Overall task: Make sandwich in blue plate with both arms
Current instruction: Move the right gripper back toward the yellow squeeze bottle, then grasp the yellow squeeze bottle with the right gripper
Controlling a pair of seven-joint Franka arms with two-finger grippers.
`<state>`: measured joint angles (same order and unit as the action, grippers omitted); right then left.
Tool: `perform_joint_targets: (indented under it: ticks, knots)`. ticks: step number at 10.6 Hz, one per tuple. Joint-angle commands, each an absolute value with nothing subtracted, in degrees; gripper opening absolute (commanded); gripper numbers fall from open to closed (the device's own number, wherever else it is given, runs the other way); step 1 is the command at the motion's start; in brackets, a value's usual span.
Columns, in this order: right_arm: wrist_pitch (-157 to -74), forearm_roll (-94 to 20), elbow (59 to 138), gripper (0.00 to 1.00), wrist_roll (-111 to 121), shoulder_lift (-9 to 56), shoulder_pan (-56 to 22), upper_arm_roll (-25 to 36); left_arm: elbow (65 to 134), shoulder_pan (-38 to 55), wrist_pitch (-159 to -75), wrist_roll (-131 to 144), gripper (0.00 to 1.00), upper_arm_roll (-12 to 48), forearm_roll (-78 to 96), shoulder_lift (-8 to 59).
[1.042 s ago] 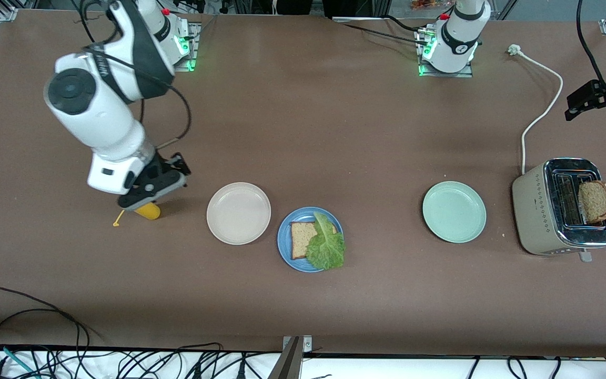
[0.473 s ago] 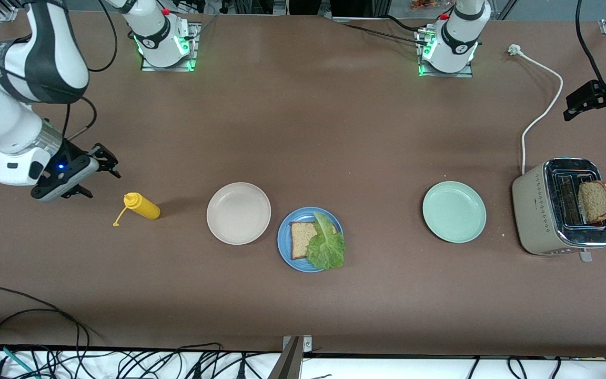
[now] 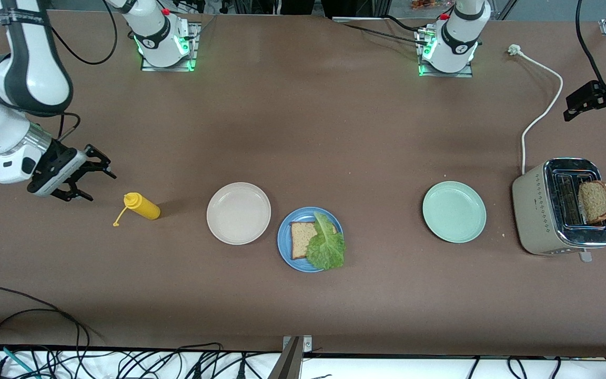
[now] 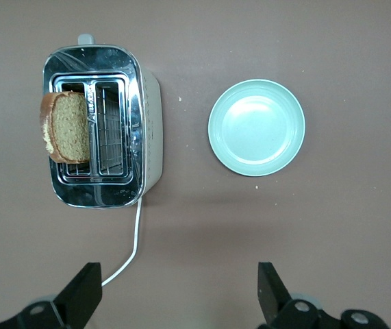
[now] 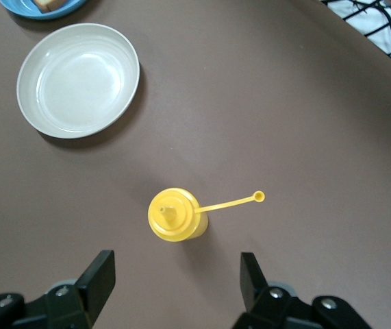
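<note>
The blue plate [image 3: 284, 238] holds one brown bread slice [image 3: 300, 238] with a green lettuce leaf [image 3: 326, 245] partly over it. A second bread slice [image 3: 596, 201] stands in the toaster [image 3: 539, 210], and also shows in the left wrist view [image 4: 68, 127]. My right gripper [image 3: 95, 181] is open and empty, beside the yellow squeeze bottle [image 3: 144, 208] toward the right arm's end; the wrist view shows its jaws [image 5: 177, 277] apart from the bottle [image 5: 174, 214]. My left gripper [image 3: 570, 108] is open and empty, high over the table by the toaster [image 4: 99, 123]; its fingers [image 4: 85, 295] are wide apart.
A beige-white plate [image 3: 238, 212] lies beside the blue plate toward the right arm's end. A mint-green plate [image 3: 454, 211] lies between the blue plate and the toaster. The toaster's white cable [image 3: 539, 113] runs toward the robots' bases. Loose black cables lie along the table's front edge.
My right gripper has swung away from the yellow bottle toward the right arm's end of the table, staying open. The left arm has not moved.
</note>
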<state>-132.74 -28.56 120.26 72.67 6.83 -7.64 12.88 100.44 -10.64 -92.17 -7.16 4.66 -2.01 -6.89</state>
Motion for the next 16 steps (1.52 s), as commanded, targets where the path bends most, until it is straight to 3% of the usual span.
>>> perform_joint_targets:
  ticks: [1, 2, 16]
  knots:
    - [-133.1, -43.1, 122.1, 0.9, 89.6, 9.0, -7.7, 15.9, 99.2, -11.3, -91.9, -7.2, 1.0, 5.0, -0.8, -6.3]
    - [-132.8, -47.0, 122.2, 1.0, 93.2, 10.5, -7.6, 16.6, 99.2, -11.3, -91.9, -7.1, 1.0, 5.0, -0.8, -6.3]
    - [-120.8, -78.4, 119.9, 1.0, 126.1, 27.0, -2.4, 16.7, 99.2, -11.5, -91.9, -7.2, 1.0, 5.0, -0.8, -6.3]
